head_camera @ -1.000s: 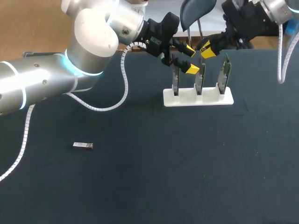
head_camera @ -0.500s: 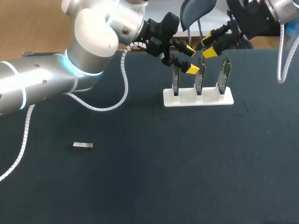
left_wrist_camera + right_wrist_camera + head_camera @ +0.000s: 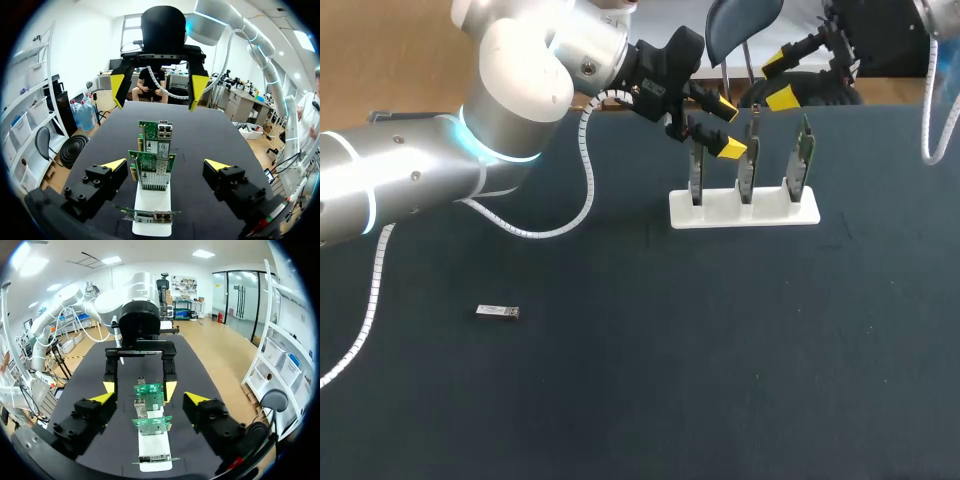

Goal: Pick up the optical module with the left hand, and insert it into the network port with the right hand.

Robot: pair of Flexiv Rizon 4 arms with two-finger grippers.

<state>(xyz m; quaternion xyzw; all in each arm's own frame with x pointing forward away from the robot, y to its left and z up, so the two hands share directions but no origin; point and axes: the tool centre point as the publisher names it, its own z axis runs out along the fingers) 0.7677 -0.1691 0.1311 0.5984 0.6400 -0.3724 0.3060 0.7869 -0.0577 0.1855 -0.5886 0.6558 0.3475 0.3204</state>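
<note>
The optical module (image 3: 498, 312), a small silver bar, lies flat on the dark table at the left, far from both grippers. A white stand (image 3: 743, 210) holds three upright green network cards (image 3: 747, 165). My left gripper (image 3: 725, 127) is open just above the leftmost card, nothing between its fingers. My right gripper (image 3: 779, 79) is open and empty, above and behind the middle card. In the left wrist view my gripper (image 3: 165, 165) straddles the row of cards (image 3: 151, 170), facing the right gripper (image 3: 159, 87). In the right wrist view my gripper (image 3: 150, 398) looks along the cards (image 3: 152, 424) at the left gripper (image 3: 140, 387).
The left arm's white cable (image 3: 585, 170) loops down onto the table left of the stand. The dark table (image 3: 720, 350) stretches wide in front of the stand and around the module.
The right gripper has opened wide and drawn up and back from the middle card. The left arm and the module have not moved.
</note>
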